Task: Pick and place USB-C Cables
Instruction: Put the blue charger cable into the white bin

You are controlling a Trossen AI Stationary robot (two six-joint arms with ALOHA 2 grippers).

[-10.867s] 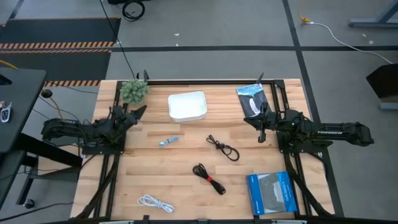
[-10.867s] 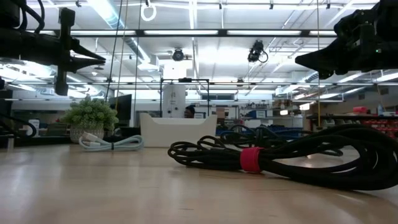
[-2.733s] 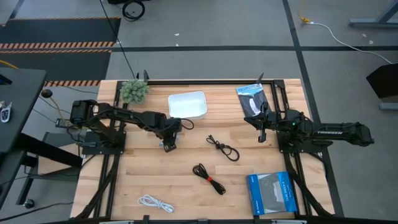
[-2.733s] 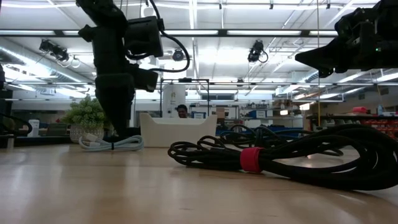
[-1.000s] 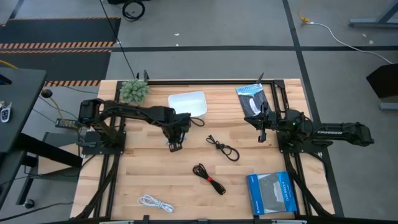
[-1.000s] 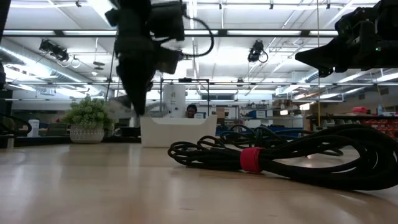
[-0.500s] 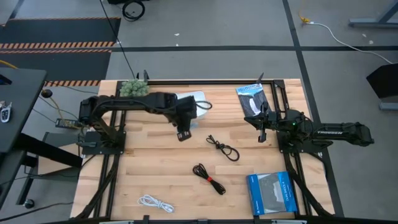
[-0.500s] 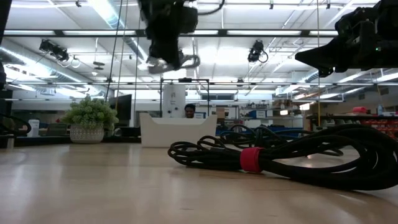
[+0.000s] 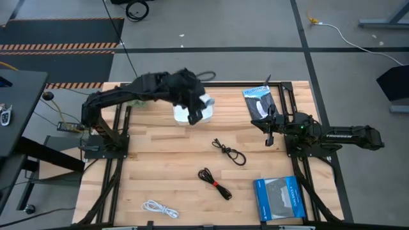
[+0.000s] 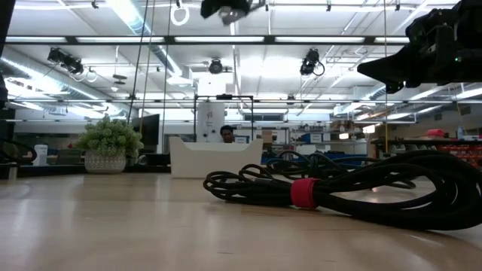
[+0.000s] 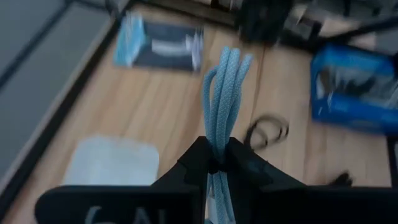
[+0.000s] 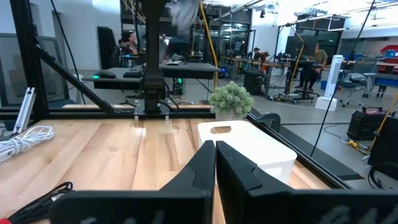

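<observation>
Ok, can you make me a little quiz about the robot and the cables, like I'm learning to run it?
1. True or false: the left gripper holds the blue-grey cable in its fingers.
2. How many cables lie on the table?
3. Which cable has a red tie: A) the white cable, B) the black cable nearest the blue packet, C) the black cable nearer the tray?

Key: 1 true. 2 three: one white, two black. 3 B. The right gripper waits at the table's right, fingers shut on nothing.
</observation>
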